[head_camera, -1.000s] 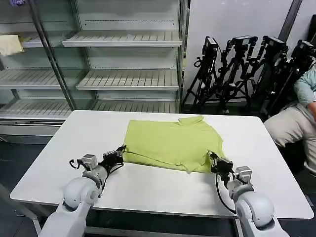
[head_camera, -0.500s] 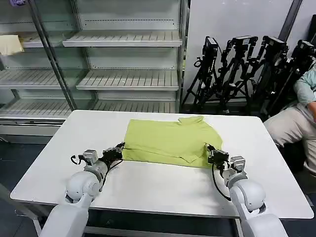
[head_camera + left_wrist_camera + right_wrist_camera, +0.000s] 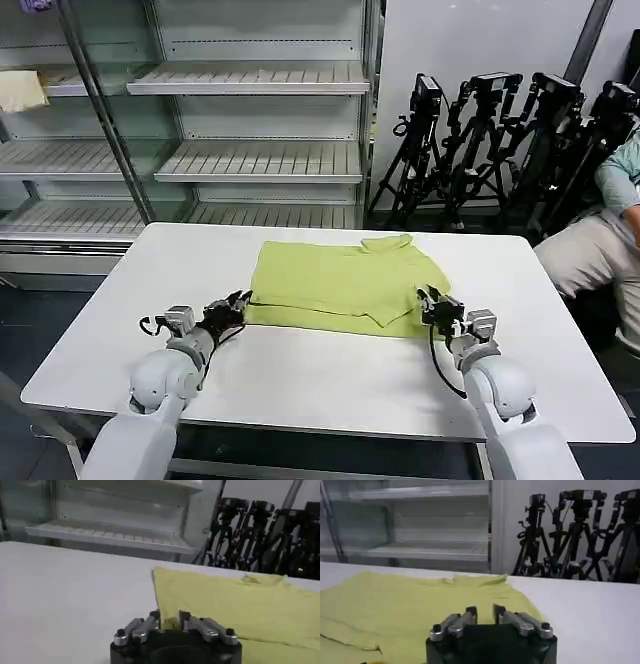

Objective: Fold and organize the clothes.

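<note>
**Both grippers at the shirt's near corners**

The T-shirt [image 3: 345, 285] lies folded into a rough rectangle at the middle of the table [image 3: 300, 385], its collar bump at 12 o'clock toward the shelves [image 3: 250, 160]. Your left gripper [image 3: 238, 305] sits at the shirt's 8 o'clock corner, your right gripper [image 3: 428, 300] at its 4 o'clock corner.

In the left wrist view the left gripper [image 3: 170, 617] has its jaws slightly apart with the yellow-green hem just ahead of the tips. In the right wrist view the right gripper [image 3: 485, 612] also stands apart by a narrow gap, over the cloth rather than clamped on it.

If the next fold carries the near edge toward the collar, take both corners at equal depth. Bite through every layer at the hem; the fabric looks thin and will probably slip if you catch just the top one. Lift both sides evenly and travel at one pace, or the fold line will likely skew. A loose flap near the right corner could bunch, so seat that grip carefully.
</note>
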{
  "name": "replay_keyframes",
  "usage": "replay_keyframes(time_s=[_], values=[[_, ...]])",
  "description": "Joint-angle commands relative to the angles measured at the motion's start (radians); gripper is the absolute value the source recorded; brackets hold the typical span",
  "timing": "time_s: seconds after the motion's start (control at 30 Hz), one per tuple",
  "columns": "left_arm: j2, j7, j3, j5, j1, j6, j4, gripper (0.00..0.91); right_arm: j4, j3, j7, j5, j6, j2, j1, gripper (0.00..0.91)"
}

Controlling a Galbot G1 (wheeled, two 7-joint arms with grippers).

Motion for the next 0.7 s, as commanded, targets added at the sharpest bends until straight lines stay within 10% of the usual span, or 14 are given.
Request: replay_keyframes(time_s=[0.03, 0.2, 0.23, 0.27, 0.3, 0.7], values=[[0.044, 0.001, -0.001, 0.035, 0.127, 0.040, -0.156, 0.907, 0.095, 0.026, 0.015, -0.001, -0.056, -0.036, -0.096, 0.907], [0.058, 0.018, 0.028, 0.095, 0.164, 0.040, -0.158, 0.907, 0.109, 0.050, 0.004, -0.054, -0.065, -0.056, -0.174, 0.907], [0.055, 0.017, 0.034, 0.100, 0.161, 0.040, -0.149, 0.907, 0.103, 0.052, 0.010, -0.054, -0.065, -0.055, -0.182, 0.403], [0.048, 0.011, 0.038, 0.106, 0.150, 0.040, -0.126, 0.464, 0.094, 0.056, 0.012, -0.050, -0.065, -0.050, -0.186, 0.081], [0.046, 0.007, 0.040, 0.105, 0.142, 0.040, -0.117, 0.010, 0.089, 0.058, 0.010, -0.044, -0.066, -0.049, -0.188, 0.000], [0.033, -0.020, 0.054, 0.068, 0.099, 0.039, -0.074, 0.010, 0.052, 0.058, 0.026, 0.047, -0.064, -0.037, -0.174, 0.000]])
